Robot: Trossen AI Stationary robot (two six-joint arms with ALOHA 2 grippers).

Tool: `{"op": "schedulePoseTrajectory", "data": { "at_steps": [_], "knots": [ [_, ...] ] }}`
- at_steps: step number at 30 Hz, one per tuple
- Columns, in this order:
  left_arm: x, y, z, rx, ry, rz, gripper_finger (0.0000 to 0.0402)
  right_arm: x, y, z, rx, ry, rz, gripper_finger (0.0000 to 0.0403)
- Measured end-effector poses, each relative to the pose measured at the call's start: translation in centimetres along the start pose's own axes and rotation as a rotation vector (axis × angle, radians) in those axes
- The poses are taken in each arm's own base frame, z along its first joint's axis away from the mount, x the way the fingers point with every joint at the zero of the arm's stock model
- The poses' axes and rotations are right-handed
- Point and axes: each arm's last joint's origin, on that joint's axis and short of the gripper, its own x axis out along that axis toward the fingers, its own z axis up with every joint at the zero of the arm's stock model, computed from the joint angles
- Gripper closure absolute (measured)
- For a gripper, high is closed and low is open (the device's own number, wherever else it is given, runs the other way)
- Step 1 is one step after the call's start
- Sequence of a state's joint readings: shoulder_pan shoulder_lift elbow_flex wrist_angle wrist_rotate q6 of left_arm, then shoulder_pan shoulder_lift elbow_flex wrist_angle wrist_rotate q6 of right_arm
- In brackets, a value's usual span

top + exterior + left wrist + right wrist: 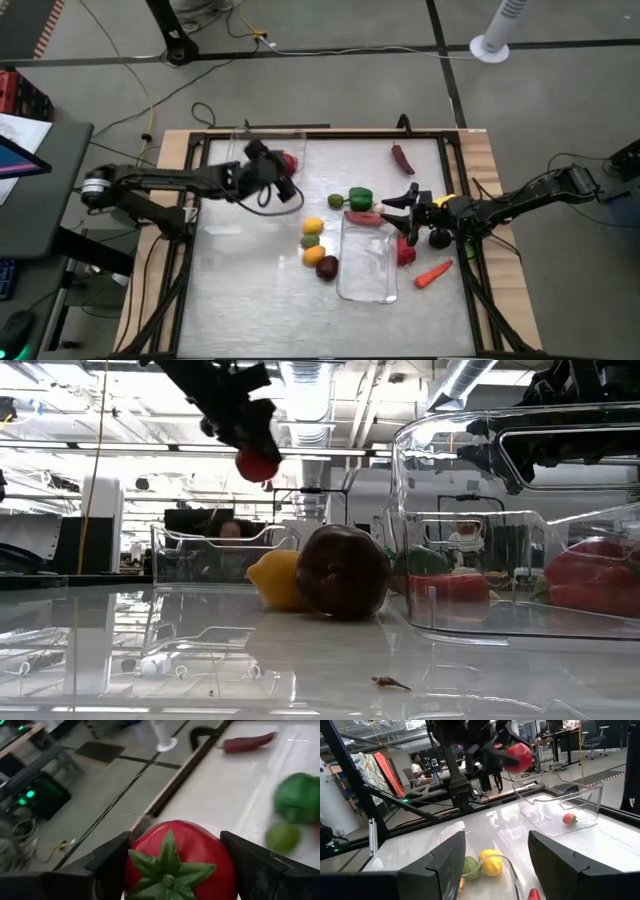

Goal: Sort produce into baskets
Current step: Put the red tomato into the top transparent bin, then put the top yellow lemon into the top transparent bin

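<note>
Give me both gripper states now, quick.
Left gripper: shut on the red round toy tomato with green leaf top, held above the table.
Right gripper: open, holding nothing, by the near clear plastic tray.

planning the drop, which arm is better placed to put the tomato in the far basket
Left. The left gripper already holds the red tomato above the far basket; the right gripper is open and empty by the near basket.
</note>
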State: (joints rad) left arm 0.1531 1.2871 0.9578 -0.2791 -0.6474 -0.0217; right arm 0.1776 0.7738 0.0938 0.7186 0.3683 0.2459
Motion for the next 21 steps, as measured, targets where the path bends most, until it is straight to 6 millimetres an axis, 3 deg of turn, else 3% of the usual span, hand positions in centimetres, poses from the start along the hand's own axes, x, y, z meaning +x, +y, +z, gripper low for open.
{"op": "schedulePoseTrajectory", "data": {
  "at_steps": [7,13,17,21],
  "knots": [
    [2.2,4.7,-1.8,-0.087,0.097,0.176,0.0099,0.0,0.0,0.0,0.002,-0.005,0.001,0.0159],
    [3.4,6.5,-2.2,-0.149,0.127,0.132,0.0046,0.0,0.0,0.1,0.004,-0.011,0.003,0.0159],
    [3.1,4.6,-2.2,-0.171,0.139,-0.163,0.0038,0.0,0.0,0.1,0.001,-0.006,0.002,0.0159],
    [2.6,-0.8,-2.6,-0.066,0.167,-0.416,0.0047,0.0,0.0,0.1,-0.005,-0.006,0.001,0.0159]
  ]
}}
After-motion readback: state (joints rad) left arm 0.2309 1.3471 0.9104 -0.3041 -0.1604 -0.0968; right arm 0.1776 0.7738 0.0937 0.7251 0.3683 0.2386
